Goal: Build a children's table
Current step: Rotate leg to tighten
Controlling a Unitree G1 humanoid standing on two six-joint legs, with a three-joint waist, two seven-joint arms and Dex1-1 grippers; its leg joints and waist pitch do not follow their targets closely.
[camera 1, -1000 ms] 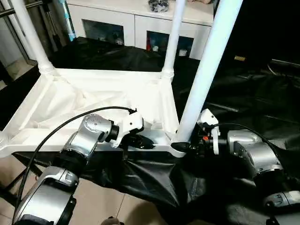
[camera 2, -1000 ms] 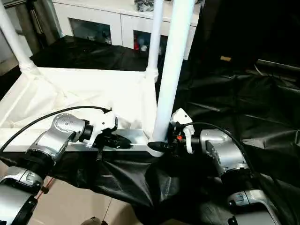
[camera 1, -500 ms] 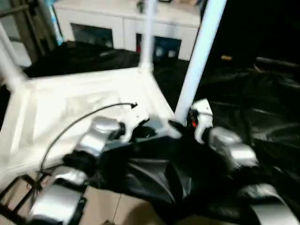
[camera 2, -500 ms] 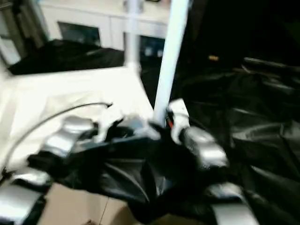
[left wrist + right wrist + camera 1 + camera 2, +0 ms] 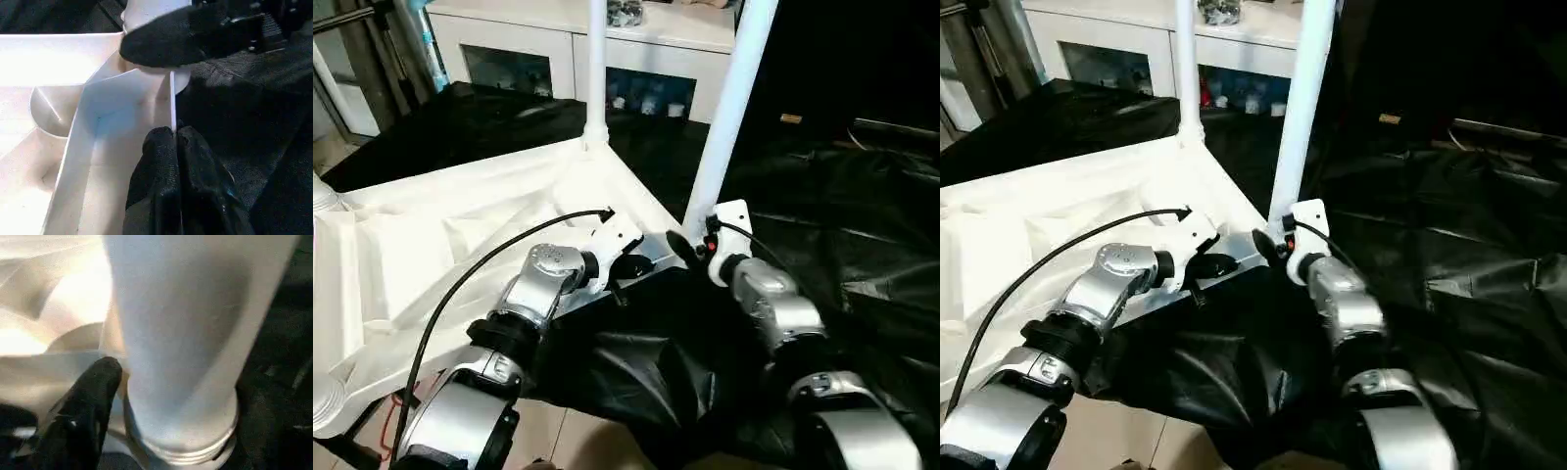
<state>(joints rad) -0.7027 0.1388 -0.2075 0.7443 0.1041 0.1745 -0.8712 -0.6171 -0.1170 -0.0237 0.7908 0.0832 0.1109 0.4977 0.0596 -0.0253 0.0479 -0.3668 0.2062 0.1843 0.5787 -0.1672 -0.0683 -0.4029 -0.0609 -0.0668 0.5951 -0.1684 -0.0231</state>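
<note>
Clearly we are working at the near right corner of the upturned tabletop (image 5: 460,225), which lies underside up on the black sheet (image 5: 862,225) with its legs pointing upward. Our left gripper (image 5: 174,142) is pinched shut on the thin edge wall of the tabletop just beside the corner socket (image 5: 183,450). Our right gripper (image 5: 690,250) sits at the foot of the near leg (image 5: 729,108), one black finger (image 5: 85,401) resting against the tube just above the socket; whether its jaws stand wide or bear on the leg, we cannot tell. The far leg (image 5: 596,69) stands upright in its own corner.

To do this step well, we judge that we should keep the left pinch firm so the tabletop does not skate on the slippery sheet. We should hold the leg low, near the socket, where a push goes straight down rather than levering the tube over. We want it plumb before pressing. Since the edge wall is thin, too hard a twist could flex it or slip it out of the pinch.
</note>
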